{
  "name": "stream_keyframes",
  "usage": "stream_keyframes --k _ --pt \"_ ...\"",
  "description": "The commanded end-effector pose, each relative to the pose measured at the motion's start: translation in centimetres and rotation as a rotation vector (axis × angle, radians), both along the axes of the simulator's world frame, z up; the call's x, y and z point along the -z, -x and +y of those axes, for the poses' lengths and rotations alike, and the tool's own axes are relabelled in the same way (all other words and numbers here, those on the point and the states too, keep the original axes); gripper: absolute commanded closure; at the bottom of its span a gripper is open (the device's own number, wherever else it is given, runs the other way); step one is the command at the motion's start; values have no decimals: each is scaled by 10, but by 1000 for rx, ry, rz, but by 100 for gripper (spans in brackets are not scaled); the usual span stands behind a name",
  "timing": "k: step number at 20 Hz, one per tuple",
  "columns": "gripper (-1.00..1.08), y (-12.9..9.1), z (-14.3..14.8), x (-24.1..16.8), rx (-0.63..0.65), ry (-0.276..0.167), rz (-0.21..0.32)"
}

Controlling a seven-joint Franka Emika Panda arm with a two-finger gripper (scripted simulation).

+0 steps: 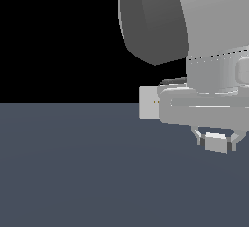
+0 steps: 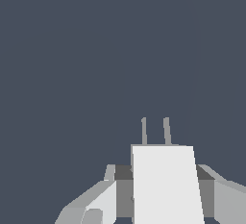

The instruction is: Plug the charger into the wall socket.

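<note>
The charger (image 1: 216,143) is a small light-grey block held between the fingertips of my gripper (image 1: 217,142), which is shut on it at the exterior view's right. In the wrist view the charger (image 2: 163,182) shows a white top face and two thin prongs (image 2: 166,130) pointing away from the gripper (image 2: 163,192), with a finger (image 2: 103,196) on either side. The wall socket (image 1: 147,103) is an upright pale square plate to the left of the hand. Two yellowish dots show near its middle, by the hand's edge, and the hand covers the rest of it. The socket is out of the wrist view.
A flat dark blue-grey floor (image 1: 87,172) fills the lower half of the exterior view and all of the wrist view's background. The robot's large grey arm link (image 1: 160,16) hangs above the hand, against black.
</note>
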State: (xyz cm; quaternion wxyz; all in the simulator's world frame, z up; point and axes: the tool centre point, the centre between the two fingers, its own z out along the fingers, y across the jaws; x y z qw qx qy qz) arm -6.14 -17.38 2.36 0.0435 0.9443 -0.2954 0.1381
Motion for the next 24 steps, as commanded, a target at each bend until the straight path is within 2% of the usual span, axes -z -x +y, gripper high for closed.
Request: stream_keyframes --k 1,13,24 --pt "108 -7 4 -7 -50 2 -1" --pt "108 -52 42 -52 -404 5 -3" --pt "108 -68 71 -74 -597 1 -1"
